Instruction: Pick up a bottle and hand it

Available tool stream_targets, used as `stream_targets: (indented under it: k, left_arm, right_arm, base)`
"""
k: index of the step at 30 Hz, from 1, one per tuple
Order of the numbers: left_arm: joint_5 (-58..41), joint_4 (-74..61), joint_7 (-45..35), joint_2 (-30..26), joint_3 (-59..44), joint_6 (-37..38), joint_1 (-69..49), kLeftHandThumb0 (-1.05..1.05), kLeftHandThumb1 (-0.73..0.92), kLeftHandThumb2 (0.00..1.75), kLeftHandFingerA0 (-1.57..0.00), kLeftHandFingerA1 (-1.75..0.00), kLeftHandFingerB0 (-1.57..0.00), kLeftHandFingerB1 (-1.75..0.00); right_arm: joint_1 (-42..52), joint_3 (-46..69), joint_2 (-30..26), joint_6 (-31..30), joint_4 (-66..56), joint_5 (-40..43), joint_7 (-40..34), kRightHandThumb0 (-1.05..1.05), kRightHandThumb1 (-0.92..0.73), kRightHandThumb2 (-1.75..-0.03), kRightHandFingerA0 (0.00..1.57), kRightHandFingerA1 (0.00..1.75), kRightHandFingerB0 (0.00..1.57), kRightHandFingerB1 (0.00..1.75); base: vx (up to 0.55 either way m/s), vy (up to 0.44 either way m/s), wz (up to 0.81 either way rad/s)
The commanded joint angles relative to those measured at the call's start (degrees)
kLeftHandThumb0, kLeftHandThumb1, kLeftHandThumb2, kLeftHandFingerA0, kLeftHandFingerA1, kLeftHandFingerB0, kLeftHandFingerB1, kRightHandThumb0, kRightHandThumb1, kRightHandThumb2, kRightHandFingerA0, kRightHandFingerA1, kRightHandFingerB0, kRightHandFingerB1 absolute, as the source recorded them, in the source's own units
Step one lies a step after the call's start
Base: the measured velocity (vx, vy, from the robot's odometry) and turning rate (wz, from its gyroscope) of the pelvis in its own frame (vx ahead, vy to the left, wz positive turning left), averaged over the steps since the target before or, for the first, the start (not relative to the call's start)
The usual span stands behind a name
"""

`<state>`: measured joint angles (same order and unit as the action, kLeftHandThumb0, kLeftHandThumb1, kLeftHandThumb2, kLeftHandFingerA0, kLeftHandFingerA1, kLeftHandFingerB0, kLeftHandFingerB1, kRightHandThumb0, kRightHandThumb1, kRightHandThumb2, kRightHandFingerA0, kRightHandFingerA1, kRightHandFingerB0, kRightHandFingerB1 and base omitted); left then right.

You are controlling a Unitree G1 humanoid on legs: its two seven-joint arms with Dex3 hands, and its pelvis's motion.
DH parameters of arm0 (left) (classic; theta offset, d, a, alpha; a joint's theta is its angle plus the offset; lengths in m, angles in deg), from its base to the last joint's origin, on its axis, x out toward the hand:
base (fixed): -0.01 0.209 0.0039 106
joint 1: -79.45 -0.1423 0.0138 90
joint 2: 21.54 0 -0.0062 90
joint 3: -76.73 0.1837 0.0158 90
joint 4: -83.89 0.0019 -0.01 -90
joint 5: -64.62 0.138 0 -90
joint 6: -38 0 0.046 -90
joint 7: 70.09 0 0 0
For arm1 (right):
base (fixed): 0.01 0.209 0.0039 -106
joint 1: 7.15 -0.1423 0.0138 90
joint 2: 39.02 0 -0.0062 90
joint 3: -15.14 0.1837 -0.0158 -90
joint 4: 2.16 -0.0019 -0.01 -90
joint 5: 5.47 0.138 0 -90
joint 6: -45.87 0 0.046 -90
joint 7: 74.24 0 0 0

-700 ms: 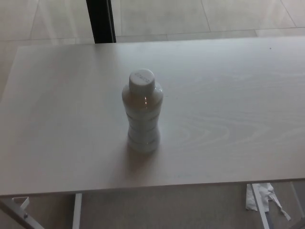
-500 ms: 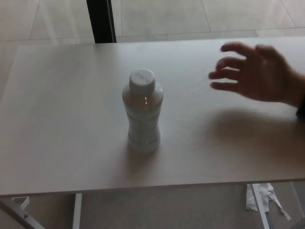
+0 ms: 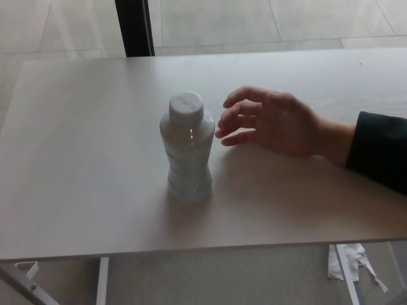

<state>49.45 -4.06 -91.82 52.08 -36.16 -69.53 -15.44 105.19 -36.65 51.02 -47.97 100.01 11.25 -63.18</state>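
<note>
Far left, the pale wood-grain table [image 3: 76,190] runs off the pic's left edge; below its front edge a bit of white frame/leg [image 3: 102,279] shows, rest cut off. Top left, beyond the table's far edge, a dark vertical post [image 3: 135,28] stands on the tiled floor [image 3: 267,22], its top out of frame. Centre-left on the table: the bottle [image 3: 187,149], upright, white cap on, ribbed translucent body w/ whitish look; label or contents too washed out to read, cap lettering illegible. Soft shadow falls toward the front edge. Just right of the bottle, a person's hand [image 3: 273,124] comes in from the right, fingers spread and loosely curled toward the bottle's shoulder, fingertips very near it; can't tell whether they touch, looks like a thin gap. Hand holds nothing. Its dark sleeve [image 3: 378,149] is cut by the right edge, arm beyond hidden. Bottom right, under the table, some white crumpled stuff [image 3: 346,260] on the floor, too small to ID. Neither robot hand shows anywhere, so their fingers' state can't be told.
</note>
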Motion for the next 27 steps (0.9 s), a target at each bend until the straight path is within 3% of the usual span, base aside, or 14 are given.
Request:
stream_targets:
  k: [1, 3, 4, 6, 8, 9, 10, 12, 13, 15, 16, 19, 25, 27]
  left_arm:
    - [5.82, -4.21, 1.22, -2.13, 8.77, -4.2, 9.04, -0.78, 0.46, 0.89, -0.05, -0.52, -0.05, -0.32]
    - [6.59, -5.15, 1.4, -2.18, 10.74, -4.19, 10.34, -0.76, 0.44, 0.88, 0.0, -0.46, -0.09, -0.28]
    - [7.87, -7.4, 1.31, -1.72, 14.24, -4.86, 12.06, -0.75, 0.43, 0.87, -0.01, -0.34, -0.1, -0.24]
    - [8.73, -9.73, 1.41, -1.29, 17.77, -6.68, 13.21, -0.77, 0.44, 0.87, -0.01, -0.25, -0.1, -0.22]
    - [10.15, -11.44, 1.45, -0.87, 21.13, -7.01, 13.9, -0.78, 0.44, 0.88, -0.01, -0.27, -0.09, -0.24]
    - [10.93, -12.59, 1.98, -0.59, 22.92, -8.31, 14.42, -0.81, 0.52, 0.57, 0.0, -0.38, -0.05, -0.28]
    - [11.04, -13.18, 2.03, -0.07, 24.19, -8.75, 14.7, -0.84, 0.52, 0.59, 0.0, -0.38, -0.04, -0.29]
    - [11.57, -13.39, 1.9, 0.32, 25.83, -8.69, 14.94, -0.88, 0.53, 0.57, 0.0, -0.36, -0.02, -0.3]
    - [13.53, -14.18, 1.89, 0.49, 28.79, -9.43, 15.15, -0.82, 0.42, 0.93, 0.0, -0.27, -0.08, -0.05]
    - [14.4, -14.82, 1.84, 0.5, 30.53, -10.39, 15.28, -0.84, 0.43, 0.92, 0.0, -0.26, -0.05, -0.03]
    - [15.73, -14.87, 1.44, 0.02, 32.37, -10.33, 15.29, -0.91, 0.47, 0.94, 0.0, -0.27, 0.0, 0.0]
    - [21.76, -14.65, 1.62, -2.75, 37.06, -8.53, 15.36, -0.95, 0.49, 0.97, 0.0, -0.27, 0.0, 0.0]
    - [21.78, -14.83, 2.68, -0.95, 38.49, -12.39, 14.59, -0.91, 0.49, 0.91, 0.0, -0.27, 0.0, 0.0]
    - [20.63, -13.4, 2.81, 0.65, 37.91, -12.15, 14.35, -0.89, 0.47, 0.9, 0.0, -0.27, 0.0, 0.0]
  right_arm:
    - [0.01, 0.53, -0.62, -1.04, -0.35, 2.33, 0.79, -0.78, -0.6, -0.59, 1.07, 1.63, 0.24, 0.63]
    - [-0.11, 0.44, -0.54, -1.15, -0.52, 2.36, 0.58, -0.78, -0.6, -0.59, 1.07, 1.63, 0.25, 0.63]
    - [-0.1, 0.35, -0.41, -1.6, -0.9, 2.29, 0.14, -0.79, -0.45, -0.94, 1.24, 1.39, 0.3, 0.67]
    - [-0.11, 0.18, -0.49, -1.9, -0.97, 2.17, 0.0, -0.79, -0.6, -0.6, 1.0, 1.53, 0.24, 0.63]
    - [-0.03, 0.12, -0.7, -1.75, -0.8, 2.13, 0.34, -0.79, -0.59, -0.61, 1.01, 1.55, 0.25, 0.63]
    - [-0.17, 0.24, -0.66, -1.18, -0.39, 2.29, 0.57, -0.79, -0.59, -0.62, 1.05, 1.56, 0.25, 0.63]
    - [-0.36, 0.37, -0.61, -1.09, -0.16, 2.57, 0.66, -0.74, -0.43, -0.94, 1.31, 1.43, 0.28, 0.65]
    - [-0.31, 0.3, -0.72, -1.03, -0.11, 2.55, 0.81, -0.79, -0.6, -0.61, 1.03, 1.57, 0.25, 0.63]
    - [-0.2, 0.07, -0.85, -1.16, -0.26, 2.13, 0.54, -0.83, -0.58, -0.63, 1.01, 1.48, 0.23, 0.62]
    - [-0.11, -0.04, -0.81, -1.37, -0.63, 1.92, 0.15, -0.8, -0.46, -0.95, 1.25, 1.38, 0.29, 0.67]
    - [-0.08, -0.05, -0.71, -1.55, -0.91, 1.91, -0.09, -0.78, -0.6, -0.6, 1.07, 1.54, 0.25, 0.63]
    - [-0.7, -0.03, -0.21, -1.45, -0.48, 2.82, 0.33, -0.79, -0.46, -0.94, 1.22, 1.37, 0.29, 0.66]
    - [-0.42, -0.28, -0.47, -2.16, -1.59, 2.4, -0.04, -0.69, -0.42, -0.95, 1.31, 1.41, 0.26, 0.64]
    - [-0.77, -0.21, -0.46, -1.5, -0.7, 2.48, 0.19, -0.78, -0.57, -0.61, 1.13, 1.59, 0.25, 0.63]
  base:
    - [0.0, 0.0, 0.0]
    - [0.0, 0.0, 0.0]
    - [0.0, 0.0, 0.0]
    - [0.0, 0.0, 0.0]
    - [0.0, 0.0, 0.0]
    - [0.0, 0.0, 0.0]
    - [0.0, 0.0, 0.0]
    - [0.0, 0.0, 0.0]
    - [0.0, 0.0, 0.0]
    - [0.0, 0.0, 0.0]
    - [0.0, 0.0, 0.0]
    - [0.0, 0.0, 0.0]
    - [0.0, 0.0, 0.0]
    - [0.0, 0.0, 0.0]
